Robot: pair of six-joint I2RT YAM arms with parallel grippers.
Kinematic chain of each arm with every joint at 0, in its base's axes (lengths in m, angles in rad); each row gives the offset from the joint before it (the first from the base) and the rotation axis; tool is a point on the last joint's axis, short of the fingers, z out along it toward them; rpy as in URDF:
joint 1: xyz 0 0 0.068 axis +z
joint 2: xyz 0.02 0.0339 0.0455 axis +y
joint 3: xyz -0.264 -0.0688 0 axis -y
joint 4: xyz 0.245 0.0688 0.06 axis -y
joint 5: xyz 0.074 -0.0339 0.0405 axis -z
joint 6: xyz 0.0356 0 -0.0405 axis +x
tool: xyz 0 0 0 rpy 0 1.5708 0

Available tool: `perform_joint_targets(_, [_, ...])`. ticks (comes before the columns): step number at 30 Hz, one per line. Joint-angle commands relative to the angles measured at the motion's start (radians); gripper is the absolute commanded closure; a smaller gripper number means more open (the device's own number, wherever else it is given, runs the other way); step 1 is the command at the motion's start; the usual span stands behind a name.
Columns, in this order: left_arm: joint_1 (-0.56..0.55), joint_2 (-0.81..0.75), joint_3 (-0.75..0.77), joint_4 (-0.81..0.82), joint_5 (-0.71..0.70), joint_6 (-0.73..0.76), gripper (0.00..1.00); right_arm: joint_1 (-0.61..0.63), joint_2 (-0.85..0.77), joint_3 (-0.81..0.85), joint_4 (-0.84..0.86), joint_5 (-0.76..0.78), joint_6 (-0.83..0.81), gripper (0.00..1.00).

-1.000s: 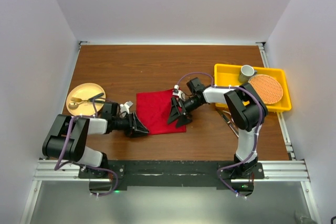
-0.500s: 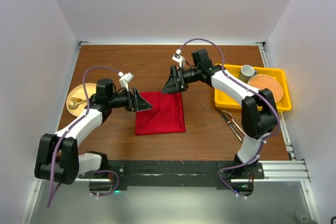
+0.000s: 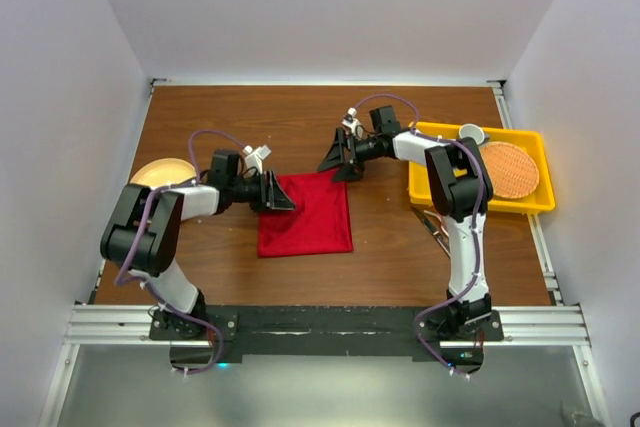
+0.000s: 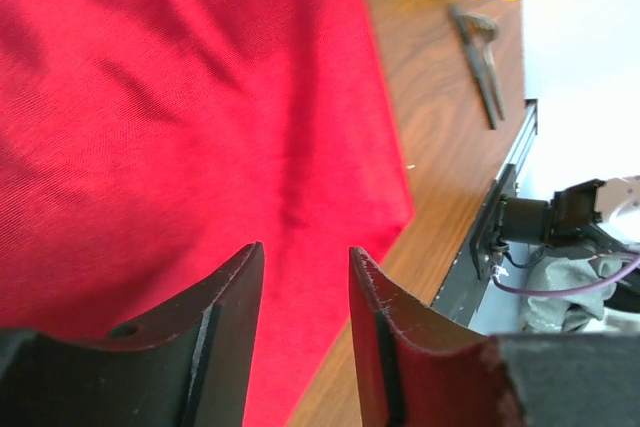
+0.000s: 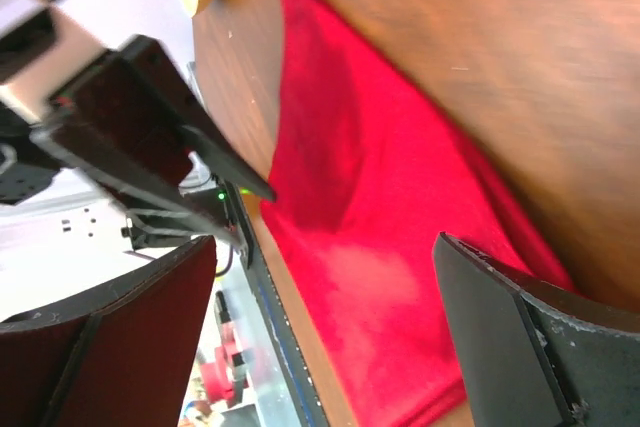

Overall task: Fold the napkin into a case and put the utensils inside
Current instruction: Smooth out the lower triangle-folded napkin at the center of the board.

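In the left wrist view we see the left gripper [image 4: 305, 252] with its 2 black fingers [image 4: 225, 332] parted by a narrow gap and nothing held between them. The plain deep-red fabric napkin [image 4: 190, 97] shows through that gap and fills most of the frame. The right gripper [image 5: 325, 242] stands wide apart and empty, its 2 dark fingers [image 5: 520, 337] at the lower corners of the right wrist view, with the red cloth spread beneath them.

From above, the left gripper sits at the upper left corner of the napkin and the right gripper at its upper right corner; we cannot tell whether either touches the cloth. The napkin lies flat as a broad near-square with soft creases, in the middle of the brown wooden table [image 3: 250, 117].

The slim silver metal utensils [image 3: 440, 230] lie on bare wood to the right of the napkin, well apart from it, just below the yellow plastic tray [image 3: 530, 207] at the right of the frame. In the tray rest a round orange woven mat [image 3: 507, 169] and a small grey cup [image 3: 470, 134]. A round yellow plate [image 3: 150, 174] shows at the left, partly behind the left arm.
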Motion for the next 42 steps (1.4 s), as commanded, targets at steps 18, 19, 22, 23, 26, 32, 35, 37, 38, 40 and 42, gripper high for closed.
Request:
perform_joint_targets(18, [0.095,0.142,-0.033,0.015,0.079,0.028,0.51,-0.041,0.047,0.045,0.023,-0.127,0.022,0.1])
perform_joint_targets(19, [0.093,0.118,-0.026,0.055,0.125,0.022,0.47,-0.034,0.016,0.041,0.031,-0.14,0.057,0.04])
perform_joint_targets(22, [0.063,0.006,0.005,0.087,0.159,0.02,0.36,-0.005,-0.135,-0.011,0.078,-0.156,0.117,0.02])
perform_joint_targets(23, [0.043,-0.015,0.005,0.098,0.158,0.013,0.34,0.014,-0.19,-0.042,0.087,-0.153,0.13,0.02])
perform_joint_targets(26, [0.008,-0.041,-0.012,0.149,0.145,-0.067,0.32,0.063,-0.272,-0.124,0.162,-0.116,0.206,0.02])
perform_joint_targets(32, [-0.003,0.044,-0.085,0.267,0.084,-0.165,0.43,0.122,-0.231,-0.188,0.335,-0.066,0.345,0.02])
perform_joint_targets(35, [-0.003,0.104,-0.059,0.216,0.061,-0.136,0.51,0.124,-0.179,-0.194,0.441,-0.065,0.427,0.02])
perform_joint_targets(37, [-0.003,0.126,-0.043,0.187,0.052,-0.13,0.53,0.122,-0.139,-0.189,0.468,-0.062,0.439,0.02])
perform_joint_targets(38, [-0.003,0.147,-0.039,0.181,0.049,-0.124,0.55,0.124,-0.125,-0.191,0.481,-0.064,0.444,0.02])
perform_joint_targets(40, [-0.003,0.166,-0.03,0.159,0.038,-0.121,0.55,0.119,-0.085,-0.198,0.526,-0.067,0.469,0.02])
perform_joint_targets(42, [-0.003,0.186,-0.026,0.14,0.023,-0.119,0.57,0.11,-0.065,-0.212,0.537,-0.073,0.471,0.02])
